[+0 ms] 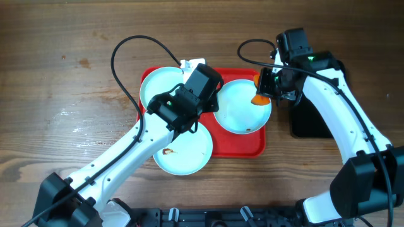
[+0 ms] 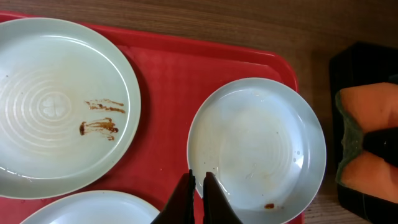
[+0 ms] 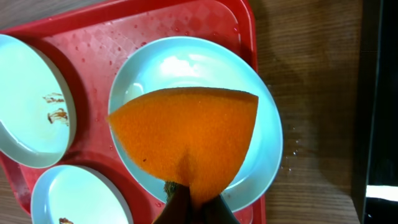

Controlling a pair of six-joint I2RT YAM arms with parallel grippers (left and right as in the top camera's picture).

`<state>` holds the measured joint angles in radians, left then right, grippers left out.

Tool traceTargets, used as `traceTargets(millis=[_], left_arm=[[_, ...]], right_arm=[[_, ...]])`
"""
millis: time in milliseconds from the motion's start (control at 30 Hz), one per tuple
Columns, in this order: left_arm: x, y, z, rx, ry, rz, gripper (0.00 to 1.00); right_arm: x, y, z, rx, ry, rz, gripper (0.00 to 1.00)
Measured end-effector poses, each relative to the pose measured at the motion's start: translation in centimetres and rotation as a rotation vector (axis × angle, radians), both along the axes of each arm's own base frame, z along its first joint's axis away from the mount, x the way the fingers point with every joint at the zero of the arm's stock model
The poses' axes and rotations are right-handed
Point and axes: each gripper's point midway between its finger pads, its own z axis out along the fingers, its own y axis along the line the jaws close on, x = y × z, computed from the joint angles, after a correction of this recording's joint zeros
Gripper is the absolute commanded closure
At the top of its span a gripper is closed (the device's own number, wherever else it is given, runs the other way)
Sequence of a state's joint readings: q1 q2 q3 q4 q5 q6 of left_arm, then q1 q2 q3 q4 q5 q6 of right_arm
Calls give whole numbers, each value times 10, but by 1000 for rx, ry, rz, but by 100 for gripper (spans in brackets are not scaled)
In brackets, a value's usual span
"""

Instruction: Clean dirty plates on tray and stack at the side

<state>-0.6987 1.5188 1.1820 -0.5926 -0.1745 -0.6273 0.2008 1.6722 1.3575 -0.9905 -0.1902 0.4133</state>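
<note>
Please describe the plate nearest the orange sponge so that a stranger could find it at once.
Find the red tray in the middle of the table. Of the three plates on it, take the right plate, nearest the black tray. Unlike the others, it is nearly clean, with the sponge at its rim.

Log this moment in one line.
left gripper: hovering near right plate rim | right gripper: holding orange sponge over it | far-left plate, near plate: smeared | all on tray
</note>
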Motion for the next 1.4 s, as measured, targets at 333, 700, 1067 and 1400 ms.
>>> traceTargets(millis=[333,700,1067,1400], left_arm=[[-7,6,58,-101,-120,0,91],[-8,7,60,-105,-125,0,90],[-13,11,50,-74,-85,3,96],[1,-11,-65,63,139,-19,7]], right_arm=[[3,13,-26,54,66,43,96],[8,17,-25,73,47,48,96],[6,21,-31,99,50,54,96],[24,15,48,45,-24,72,96]])
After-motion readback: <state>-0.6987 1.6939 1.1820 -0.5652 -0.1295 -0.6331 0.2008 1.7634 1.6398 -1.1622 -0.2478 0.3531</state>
